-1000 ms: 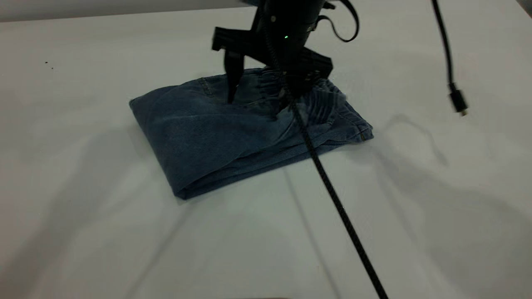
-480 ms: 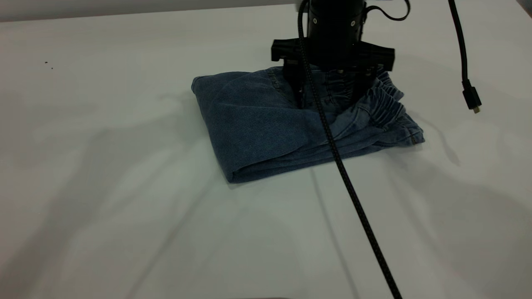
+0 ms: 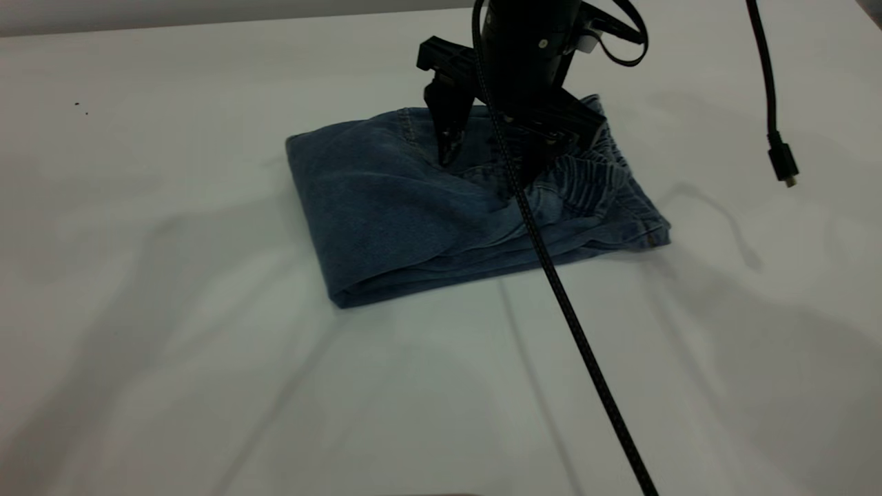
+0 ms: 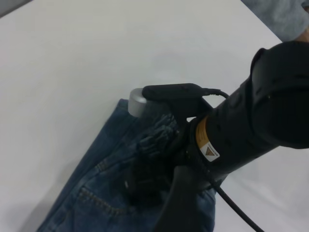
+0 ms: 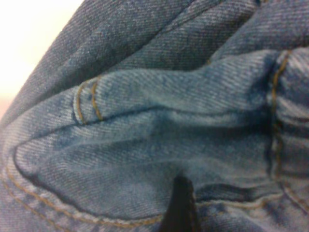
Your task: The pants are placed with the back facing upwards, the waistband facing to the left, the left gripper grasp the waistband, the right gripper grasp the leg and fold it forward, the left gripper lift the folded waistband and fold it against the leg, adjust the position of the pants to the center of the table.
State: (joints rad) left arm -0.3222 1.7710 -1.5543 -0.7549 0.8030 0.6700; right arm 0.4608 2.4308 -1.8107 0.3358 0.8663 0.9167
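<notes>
Exterior view: folds done, shorts being nudged to centre

Going from left to right: the table [image 3: 138, 275] is bare white up to the pants [image 3: 386, 207], which lie as a compact folded bundle a little above and right of the middle of the view, with the rounded fold edge on their left. The right gripper [image 3: 486, 162] stands over the bundle's upper middle. Its jaws are spread and pinch nothing, with both tips pressed down into the denim. The right wrist view shows one dark fingertip [image 5: 181, 203] resting on the cloth by a stitched seam. Just to the right, the ruffled waistband [image 3: 592, 179] lies on top of the folded layers. Farther right, a loose cable plug [image 3: 782, 162] dangles clear of the cloth.

The left gripper is visible only as a blurred dark fingertip at the bottom of its own wrist view; its wrist camera looks across at the right arm.

I judge this to be the last step, sliding the bundle to the table's centre. The next move calls for steady downward pressure and a slow drag, so that the layers travel together and do not shear apart.
</notes>
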